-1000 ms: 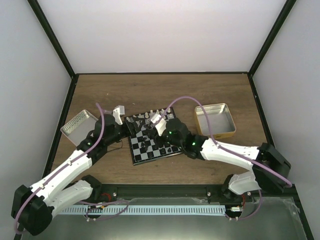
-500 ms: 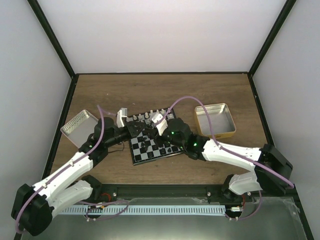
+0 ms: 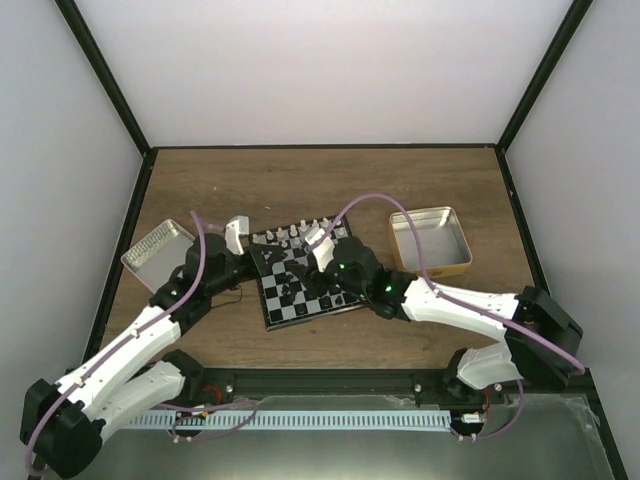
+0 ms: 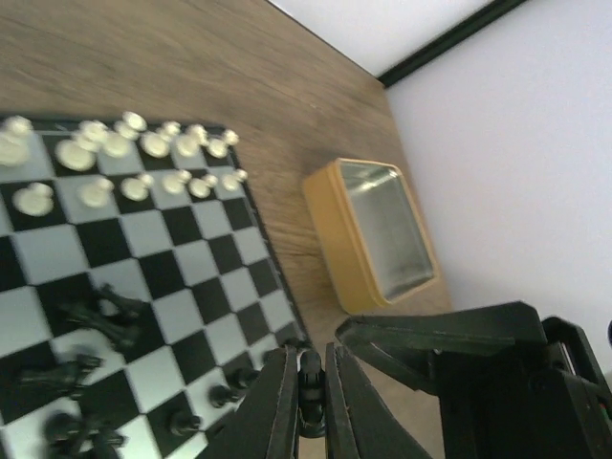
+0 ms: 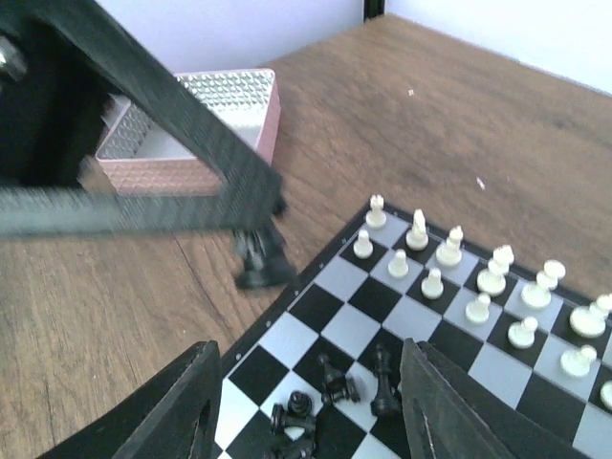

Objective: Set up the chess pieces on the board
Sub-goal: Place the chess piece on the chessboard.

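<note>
Wooden table [image 3: 300, 190]: black piece [image 5: 258, 256] pinched in left gripper [image 4: 308, 368] at board's [image 3: 310, 302] edge.
Right gripper [image 5: 308, 349] is held wide apart over the board.

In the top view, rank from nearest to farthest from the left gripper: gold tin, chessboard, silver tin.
1. black-and-grey checked chessboard, just to its right.
2. silver textured metal tin, to the left.
3. gold rectangular metal tin, far right.

Left arm [image 3: 130, 345], right arm [image 3: 460, 305]: white shells, black joints, purple cables [image 3: 203, 250]; black end effector fingers [image 4: 274, 406].
</note>
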Controlling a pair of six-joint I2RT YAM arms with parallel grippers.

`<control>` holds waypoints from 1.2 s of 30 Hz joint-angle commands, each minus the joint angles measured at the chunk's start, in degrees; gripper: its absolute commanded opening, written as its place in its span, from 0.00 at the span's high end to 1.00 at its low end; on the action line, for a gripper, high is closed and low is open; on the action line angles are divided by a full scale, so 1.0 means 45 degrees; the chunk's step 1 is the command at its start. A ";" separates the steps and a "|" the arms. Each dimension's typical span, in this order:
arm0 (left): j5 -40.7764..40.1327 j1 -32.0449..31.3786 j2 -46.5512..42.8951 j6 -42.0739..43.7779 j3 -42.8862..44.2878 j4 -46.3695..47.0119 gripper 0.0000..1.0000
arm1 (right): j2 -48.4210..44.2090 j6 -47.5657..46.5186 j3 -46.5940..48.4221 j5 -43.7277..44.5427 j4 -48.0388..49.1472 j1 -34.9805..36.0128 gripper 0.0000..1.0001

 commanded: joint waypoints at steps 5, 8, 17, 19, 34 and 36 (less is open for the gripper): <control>-0.3006 0.0006 -0.0341 0.2775 0.1321 -0.4248 0.96 | -0.0196 0.2192 -0.0125 0.1302 -0.0982 -0.0835 0.42; -0.3136 -0.0333 -0.0317 0.2550 0.0939 -0.4467 0.96 | -0.0173 0.3093 0.0087 0.1735 -0.1382 -0.1352 0.41; -0.7314 -0.4782 0.0682 0.0480 0.0583 -0.5456 0.96 | -0.0222 0.4369 0.0096 0.1661 -0.1548 -0.2493 0.40; -0.8118 -0.5707 0.1305 -0.0081 0.0601 -0.5734 0.96 | -0.0207 0.4495 0.0020 0.1607 -0.1509 -0.2578 0.40; -0.9199 -0.7355 0.4845 -0.1554 0.0315 -0.4726 0.96 | -0.0415 0.4598 -0.0475 0.1631 -0.1442 -0.2777 0.39; -0.9180 -0.7355 0.4872 -0.1469 0.0275 -0.4571 0.96 | -0.0385 0.4595 -0.0499 0.1615 -0.1442 -0.2787 0.39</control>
